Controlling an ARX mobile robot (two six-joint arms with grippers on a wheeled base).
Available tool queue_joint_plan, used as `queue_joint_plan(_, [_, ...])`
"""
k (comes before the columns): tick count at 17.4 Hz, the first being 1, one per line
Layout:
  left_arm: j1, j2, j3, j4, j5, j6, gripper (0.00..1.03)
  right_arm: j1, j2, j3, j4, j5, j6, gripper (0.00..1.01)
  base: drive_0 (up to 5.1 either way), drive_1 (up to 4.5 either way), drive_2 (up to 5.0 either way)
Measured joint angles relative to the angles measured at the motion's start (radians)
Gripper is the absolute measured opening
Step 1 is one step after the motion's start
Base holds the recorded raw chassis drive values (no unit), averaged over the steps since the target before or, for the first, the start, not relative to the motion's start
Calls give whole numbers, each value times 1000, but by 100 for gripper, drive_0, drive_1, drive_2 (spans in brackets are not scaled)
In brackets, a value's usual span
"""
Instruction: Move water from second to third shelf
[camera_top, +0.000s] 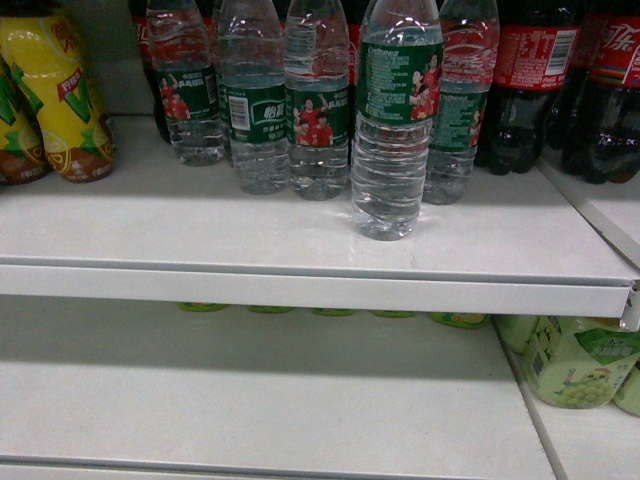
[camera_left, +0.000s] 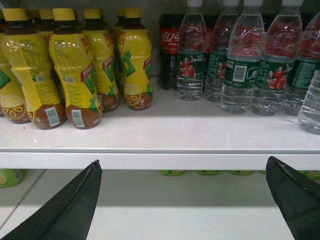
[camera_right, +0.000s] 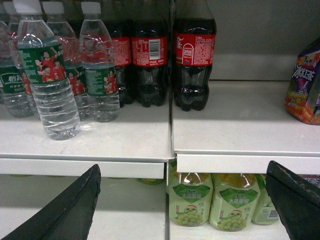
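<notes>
The left gripper (camera_left: 182, 200) hangs with fingers wide and empty below the shelf edge (camera_left: 160, 160), before the yellow tea bottles (camera_left: 75, 75). The water bottle (camera_top: 393, 130) stands upright, forward of its row, near the front. It looks full, so fairly heavy, with thin, slick ribbed walls; grip the labelled waist. The right gripper (camera_right: 182, 205) is likewise spread and empty.

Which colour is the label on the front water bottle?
Dark green with red-shirted figures on the water bottle; the head view shows it best.
</notes>
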Motion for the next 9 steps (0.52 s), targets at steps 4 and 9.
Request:
queue_joint_plan(4, [0, 0, 0, 0, 0, 0, 98, -73, 339, 138, 140, -230, 156, 98, 0, 0, 0])
queue_joint_plan(9, [0, 0, 0, 0, 0, 0, 98, 315, 1444, 474, 793, -90, 26, 98, 0, 0, 0])
